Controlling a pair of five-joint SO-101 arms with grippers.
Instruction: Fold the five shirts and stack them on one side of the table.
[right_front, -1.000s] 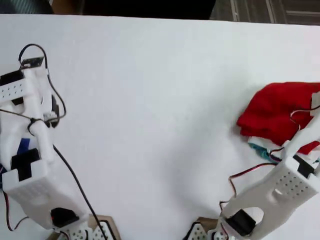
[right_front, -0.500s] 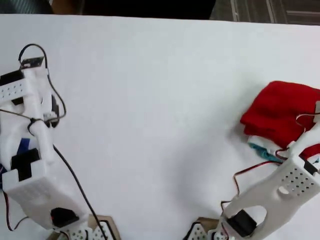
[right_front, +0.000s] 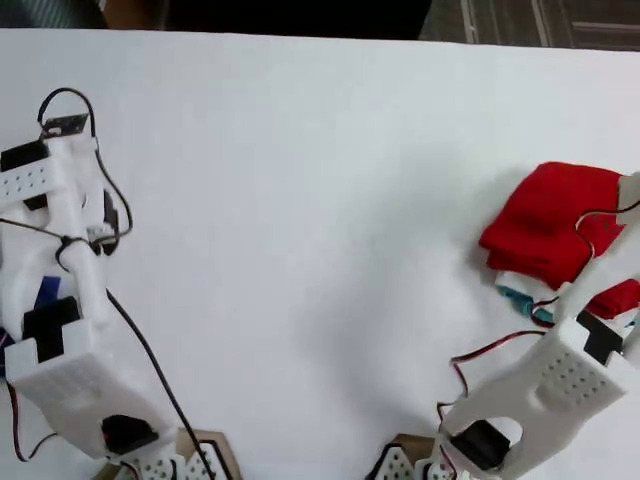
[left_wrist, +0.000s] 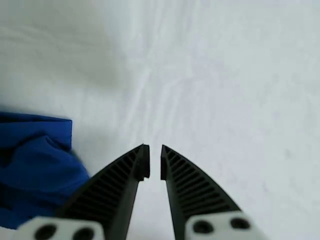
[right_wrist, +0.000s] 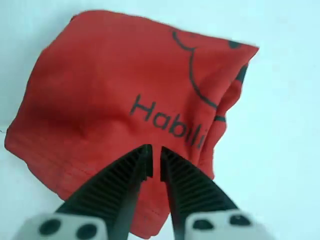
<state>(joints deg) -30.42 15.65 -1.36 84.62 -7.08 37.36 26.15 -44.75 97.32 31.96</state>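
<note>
A folded red shirt (right_front: 545, 225) with dark print lies on top of a small stack at the table's right side. White and teal layers (right_front: 520, 293) peek out beneath it. My right gripper (right_wrist: 154, 161) is over the red shirt (right_wrist: 115, 80), fingers shut with nothing visibly pinched between them. Its arm (right_front: 560, 375) comes up from the near right corner. A blue shirt (left_wrist: 30, 165) lies crumpled beside my left gripper (left_wrist: 152, 162), which is shut over bare white table. The left arm (right_front: 55, 270) stands along the left edge, with a bit of the blue shirt (right_front: 45, 292) showing under it.
The white tablecloth (right_front: 300, 200) covers the wide middle of the table. The arms' bases (right_front: 200, 460) sit at the near edge. A dark floor strip (right_front: 300, 15) runs beyond the far edge.
The right arm has shifted a little over the red shirt stack, its forearm ending slightly lower and more to the left. The left arm has stayed still.
</note>
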